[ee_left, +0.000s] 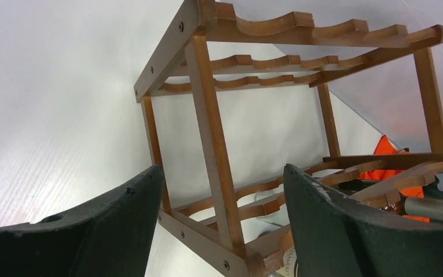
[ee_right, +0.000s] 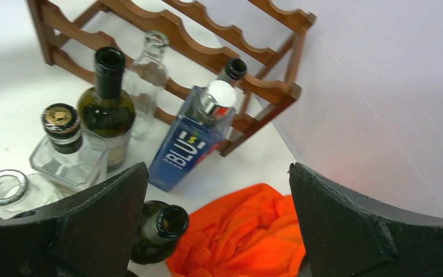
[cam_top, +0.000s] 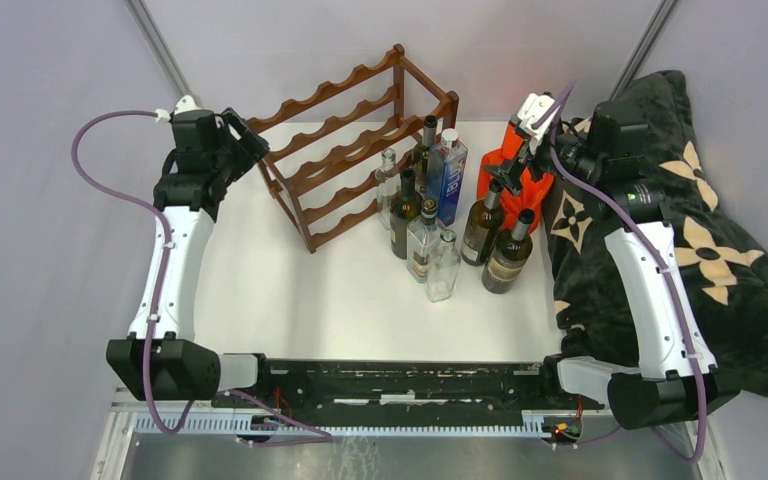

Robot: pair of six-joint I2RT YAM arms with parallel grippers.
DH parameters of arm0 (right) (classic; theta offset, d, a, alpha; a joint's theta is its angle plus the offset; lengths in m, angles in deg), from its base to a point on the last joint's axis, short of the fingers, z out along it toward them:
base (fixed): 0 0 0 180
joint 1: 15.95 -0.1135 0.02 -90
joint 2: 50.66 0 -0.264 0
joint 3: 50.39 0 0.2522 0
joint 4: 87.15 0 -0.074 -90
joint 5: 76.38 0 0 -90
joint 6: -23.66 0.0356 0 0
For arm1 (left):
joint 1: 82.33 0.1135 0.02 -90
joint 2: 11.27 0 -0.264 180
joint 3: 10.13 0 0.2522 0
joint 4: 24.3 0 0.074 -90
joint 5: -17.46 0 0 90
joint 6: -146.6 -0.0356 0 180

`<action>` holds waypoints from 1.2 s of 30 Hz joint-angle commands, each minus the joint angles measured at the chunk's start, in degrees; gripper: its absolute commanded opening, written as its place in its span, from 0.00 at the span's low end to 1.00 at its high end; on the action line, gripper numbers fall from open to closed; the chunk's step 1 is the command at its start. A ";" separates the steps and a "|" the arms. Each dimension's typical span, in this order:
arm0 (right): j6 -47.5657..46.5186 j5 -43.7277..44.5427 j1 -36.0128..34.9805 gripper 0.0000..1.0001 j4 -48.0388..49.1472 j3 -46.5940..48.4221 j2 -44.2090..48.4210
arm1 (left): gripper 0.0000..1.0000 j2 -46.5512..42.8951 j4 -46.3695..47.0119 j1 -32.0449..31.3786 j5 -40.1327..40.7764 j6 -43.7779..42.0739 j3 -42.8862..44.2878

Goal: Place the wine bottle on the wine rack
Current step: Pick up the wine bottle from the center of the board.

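Observation:
The reddish-brown wine rack [cam_top: 350,140] stands at the back of the white table, with nothing lying on its rails. My left gripper [cam_top: 250,140] is at its left end. In the left wrist view the jaws are open, and an end post of the rack [ee_left: 213,144] stands between the fingers [ee_left: 92,231] with a gap on each side. Several dark wine bottles stand upright to the right of the rack. The nearest one [cam_top: 483,222] shows its open mouth [ee_right: 162,228] beside the left finger of my right gripper [ee_right: 219,196], which hangs open above it, holding nothing.
Clear glass bottles [cam_top: 442,268] and a blue bottle [cam_top: 447,175] crowd between the rack and the dark bottles. An orange cloth [cam_top: 512,170] lies behind them under my right gripper [cam_top: 520,158]. A black flowered blanket [cam_top: 680,230] covers the right side. Grey walls close off the table.

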 commanded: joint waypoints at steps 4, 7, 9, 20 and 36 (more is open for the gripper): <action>1.20 -10.04 -0.38 0.98 4.57 -1.09 -0.39 | 0.83 5.38 4.34 0.40 -2.43 5.92 0.24; 1.70 -10.66 -0.39 0.98 5.05 -1.54 -0.66 | 0.83 7.61 5.75 0.39 -3.69 7.78 0.56; 2.27 -10.91 -0.55 0.98 5.53 -1.83 -0.84 | 0.83 8.78 5.96 0.15 -3.79 8.56 0.53; 8.34 -3.25 -1.19 0.98 10.31 -0.08 -4.23 | 0.83 7.04 5.06 -2.80 5.86 7.77 -0.40; 12.33 22.21 -13.81 0.98 5.70 9.72 -19.24 | 0.84 -13.58 9.17 -2.74 -0.92 -5.49 -7.42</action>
